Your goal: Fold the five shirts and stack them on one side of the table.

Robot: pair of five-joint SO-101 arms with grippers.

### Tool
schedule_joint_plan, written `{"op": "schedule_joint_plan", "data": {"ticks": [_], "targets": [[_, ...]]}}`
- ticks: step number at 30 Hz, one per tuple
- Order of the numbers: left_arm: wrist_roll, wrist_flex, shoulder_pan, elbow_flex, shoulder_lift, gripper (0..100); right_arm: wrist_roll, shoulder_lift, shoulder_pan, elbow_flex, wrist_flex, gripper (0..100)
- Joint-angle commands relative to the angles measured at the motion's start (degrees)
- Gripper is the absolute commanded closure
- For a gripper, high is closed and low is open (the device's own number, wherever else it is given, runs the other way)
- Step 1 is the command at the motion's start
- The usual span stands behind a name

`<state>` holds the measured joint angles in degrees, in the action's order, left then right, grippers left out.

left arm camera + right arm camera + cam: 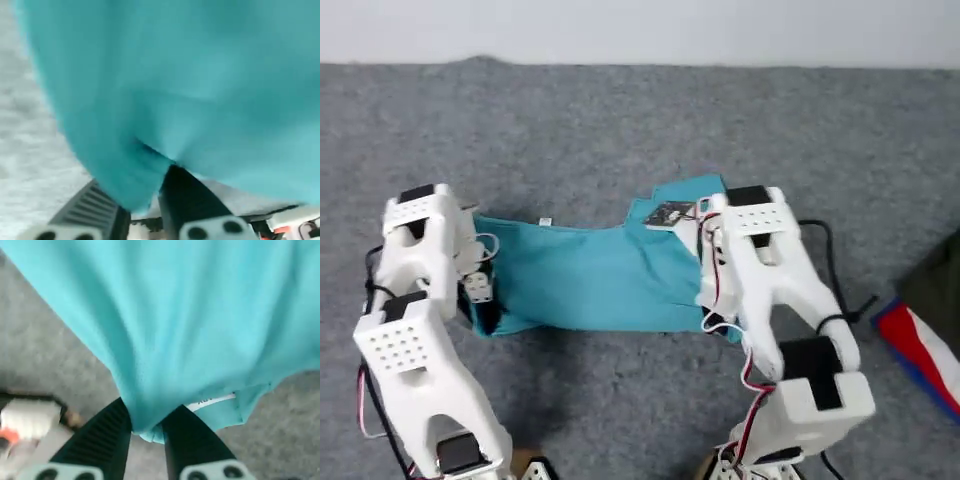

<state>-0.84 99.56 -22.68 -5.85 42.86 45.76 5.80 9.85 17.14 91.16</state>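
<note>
Teal shirt [585, 275] hangs stretched between both arms over the grey felt-like counter [620, 130]. Left jaws pinch one end of it; right jaws pinch the other, beside the white label [210, 400]. Red-white-blue cloth [920, 352] lies at the counter's edge. White wall [620, 30] behind.

teal shirt [585, 280], stretched out, mid-table
</note>
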Motion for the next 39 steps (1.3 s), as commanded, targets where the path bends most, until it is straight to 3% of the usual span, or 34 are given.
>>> {"op": "schedule_joint_plan", "data": {"ticks": [1, 9, 16, 19, 25, 31, 39], "targets": [[7.1, 1.1, -9.4, 1.7, -4.0, 99, 7.4, -4.0, -4.0, -2.1, 5.8, 98.8], [16.4, 1.1, -15.0, 2.3, -6.9, 99, 21.0, -4.2, -12.0, 0.9, 10.8, 98.8], [22.1, 1.1, -15.3, 7.7, -7.5, 99, 21.5, -4.4, -11.5, 6.2, 10.4, 98.3], [19.9, 1.1, -16.4, 7.7, -8.0, 99, 17.1, -4.8, -11.6, 3.7, 10.9, 94.1], [19.1, 1.1, -19.5, 8.0, -15.8, 98, 11.8, -4.8, -11.5, -2.1, 11.8, 74.2], [19.1, 1.2, -20.7, 10.3, -24.2, 85, 9.4, -4.8, -11.4, -6.2, 11.5, 68.4], [19.1, 1.1, -19.3, 16.7, -28.0, 83, -17.0, -4.1, -2.2, -17.9, -7.2, 68.5]]}}
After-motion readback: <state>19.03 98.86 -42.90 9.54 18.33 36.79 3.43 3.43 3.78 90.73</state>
